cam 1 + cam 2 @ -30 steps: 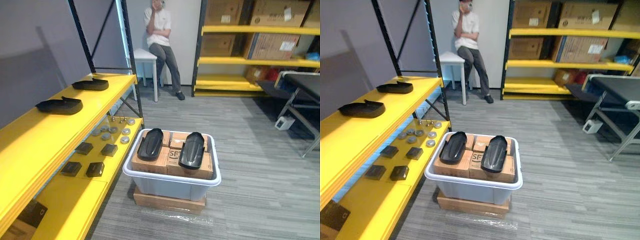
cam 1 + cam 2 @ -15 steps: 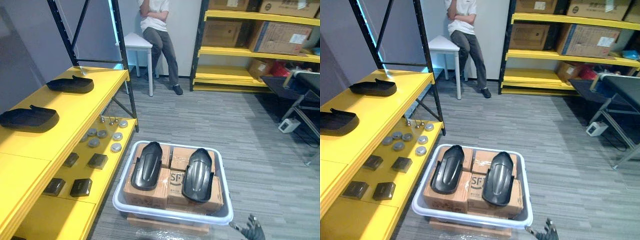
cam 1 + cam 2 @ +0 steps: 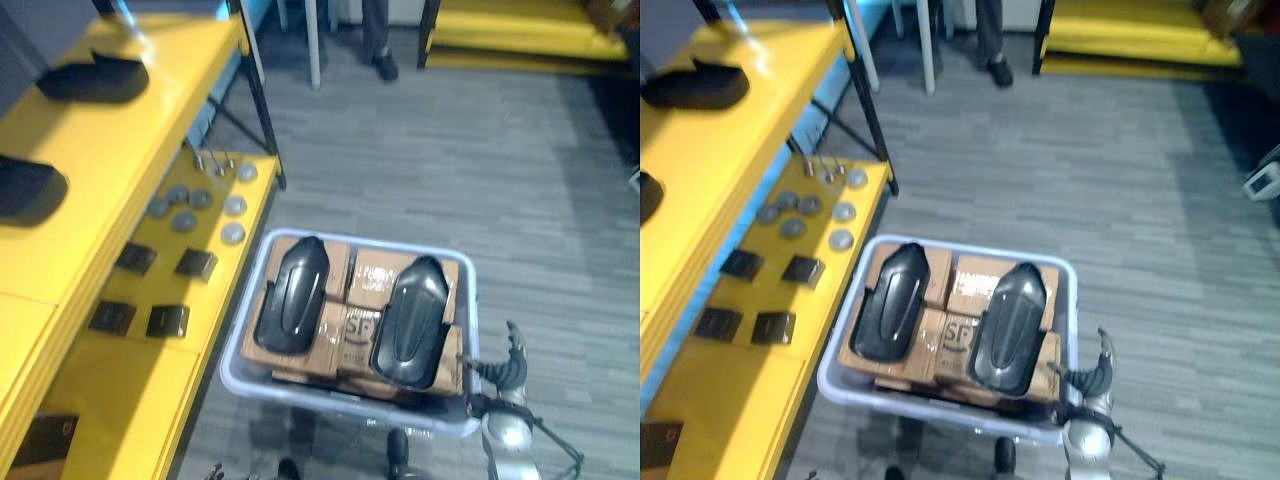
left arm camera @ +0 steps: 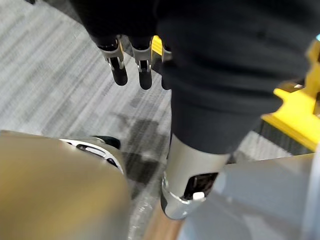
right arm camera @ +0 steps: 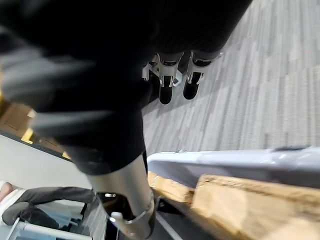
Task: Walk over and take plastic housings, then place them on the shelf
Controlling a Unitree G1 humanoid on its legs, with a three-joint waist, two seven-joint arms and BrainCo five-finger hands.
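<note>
Two black plastic housings, one on the left point(image 3: 293, 307) and one on the right point(image 3: 410, 320), lie side by side on cardboard boxes point(image 3: 372, 282) inside a pale bin point(image 3: 360, 245) on the floor. Two more housings point(image 3: 92, 78) point(image 3: 25, 188) rest on the yellow top shelf point(image 3: 130, 140) to my left. My right hand point(image 3: 512, 352) hangs beside the bin's near right corner, fingers point(image 5: 172, 75) relaxed and holding nothing. In its wrist view my left hand point(image 4: 131, 65) hangs over the grey floor, fingers straight, holding nothing.
The lower yellow shelf carries small dark blocks point(image 3: 150, 320) and round metal discs point(image 3: 205, 205). A black upright point(image 3: 262, 110) of the rack stands by the bin's far left. Farther off are a white table leg point(image 3: 314, 45), a person's shoe point(image 3: 383, 65) and another yellow rack point(image 3: 520, 40).
The camera has come closer and tipped down onto the bin, so the whole scene has shifted. My right hand has risen into view beside the bin's right corner. The housings lie as before.
</note>
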